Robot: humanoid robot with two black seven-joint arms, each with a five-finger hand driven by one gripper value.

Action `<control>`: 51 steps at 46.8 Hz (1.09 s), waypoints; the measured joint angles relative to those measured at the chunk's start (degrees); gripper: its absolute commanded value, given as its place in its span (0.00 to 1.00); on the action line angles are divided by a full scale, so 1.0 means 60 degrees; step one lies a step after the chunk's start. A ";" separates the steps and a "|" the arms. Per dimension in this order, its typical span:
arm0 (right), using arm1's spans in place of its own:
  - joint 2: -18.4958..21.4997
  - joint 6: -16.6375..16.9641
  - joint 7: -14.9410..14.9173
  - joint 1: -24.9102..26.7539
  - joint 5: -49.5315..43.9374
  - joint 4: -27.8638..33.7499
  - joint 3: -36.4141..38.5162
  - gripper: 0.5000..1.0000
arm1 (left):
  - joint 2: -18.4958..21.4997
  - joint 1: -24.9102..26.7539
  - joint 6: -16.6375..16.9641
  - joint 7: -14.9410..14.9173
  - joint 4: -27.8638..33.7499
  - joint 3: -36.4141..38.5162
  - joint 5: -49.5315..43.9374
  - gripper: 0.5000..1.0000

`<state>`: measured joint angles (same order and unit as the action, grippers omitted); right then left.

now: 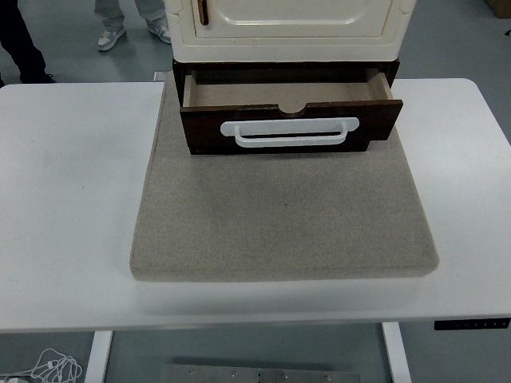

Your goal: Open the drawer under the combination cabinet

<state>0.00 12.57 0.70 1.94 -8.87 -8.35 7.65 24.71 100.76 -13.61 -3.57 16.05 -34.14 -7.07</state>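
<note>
Drawer (289, 124): we see it pulled out under the cream cabinet (291, 28), white handle (289, 132) facing us.
Mat (283, 211): on the table (72, 199).
Fingers: we cannot tell, no hands visible.

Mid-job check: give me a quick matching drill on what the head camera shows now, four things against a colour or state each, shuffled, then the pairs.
Things:
1. drawer
2. handle
3. mat
4. cabinet

Descriptions:
A. cream, with its upper door shut
B. dark brown, pulled out towards the camera, nothing visible inside
C. beige, lying flat on the white table
D. white bar across the drawer front

Pairs: 1-B, 2-D, 3-C, 4-A

No robot hand is in view.
</note>
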 measured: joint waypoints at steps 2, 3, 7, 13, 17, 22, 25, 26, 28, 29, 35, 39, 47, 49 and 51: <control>0.0000 0.0000 0.0001 0.0001 0.0000 -0.0001 0.0000 0.85 | 0.0000 -0.0172 0.0229 -0.0015 -0.0102 -0.0003 -0.0101 1.00; 0.0000 0.0000 0.0000 -0.0001 0.0000 -0.0001 0.0000 0.85 | 0.0000 -0.0257 0.0324 -0.0018 -0.0138 -0.0003 -0.0139 1.00; 0.0000 0.0000 0.0000 -0.0002 0.0000 -0.0001 0.0000 0.85 | -0.0005 -0.0663 0.0714 -0.0021 -0.0214 -0.0018 -0.0361 1.00; 0.0000 0.0001 -0.0001 0.0001 0.0000 -0.0011 -0.0021 0.85 | -0.0008 -0.1316 0.1155 -0.0149 -0.0229 -0.0023 -0.1013 1.00; 0.0000 0.0011 0.0002 0.0015 0.0000 -0.0014 -0.0029 0.85 | -0.0002 -0.1699 0.1257 -0.0193 -0.0231 -0.0022 -0.1331 1.00; 0.0000 0.0015 0.0001 0.0015 0.0000 -0.0016 -0.0019 0.85 | -0.0023 -0.2293 0.1287 -0.0274 -0.0372 -0.0023 -0.1441 1.00; 0.0000 0.0015 0.0000 0.0013 0.0000 -0.0016 -0.0016 0.85 | -0.0071 -0.2713 0.1289 -0.0323 -0.0491 -0.0143 -0.1508 1.00; 0.0000 0.0015 -0.0001 0.0013 0.0000 -0.0017 -0.0015 0.85 | -0.0079 -0.2835 0.1290 -0.0325 -0.0528 -0.0197 -0.1539 1.00; 0.0000 0.0015 0.0001 0.0014 0.0000 -0.0013 -0.0015 0.85 | -0.0104 -0.3106 0.1290 -0.0327 -0.0609 -0.0354 -0.1606 1.00; 0.0000 0.0015 -0.0002 0.0014 0.0000 -0.0014 -0.0015 0.85 | -0.0120 -0.3202 0.1290 -0.0329 -0.0632 -0.0418 -0.1625 1.00; 0.0000 0.0015 -0.0019 0.0012 0.0000 -0.0016 -0.0025 0.85 | -0.0174 -0.3839 0.1294 -0.0379 -0.0673 -0.0895 -0.1659 1.00; 0.0000 0.0015 -0.0023 0.0012 0.0000 -0.0016 -0.0029 0.85 | -0.0300 -0.4247 0.1312 -0.0524 -0.0688 -0.1325 -0.1661 1.00; 0.0000 0.0015 -0.0021 0.0033 0.0000 -0.0016 -0.0029 0.85 | -0.0705 -0.4960 0.1431 -0.0566 -0.0640 -0.2217 -0.1661 1.00; 0.0000 0.0015 -0.0016 0.0053 -0.0001 -0.0016 -0.0030 0.85 | -0.0783 -0.5082 0.1431 -0.0563 -0.0639 -0.2442 -0.1663 1.00; 0.0000 0.0015 -0.0014 0.0069 -0.0002 -0.0014 -0.0030 0.85 | -0.0839 -0.5195 0.1340 -0.0555 -0.0634 -0.2773 -0.1673 1.00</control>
<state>0.00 12.66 0.62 2.35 -8.89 -8.43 7.47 19.67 69.59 -5.57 -6.90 12.24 -50.78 -17.11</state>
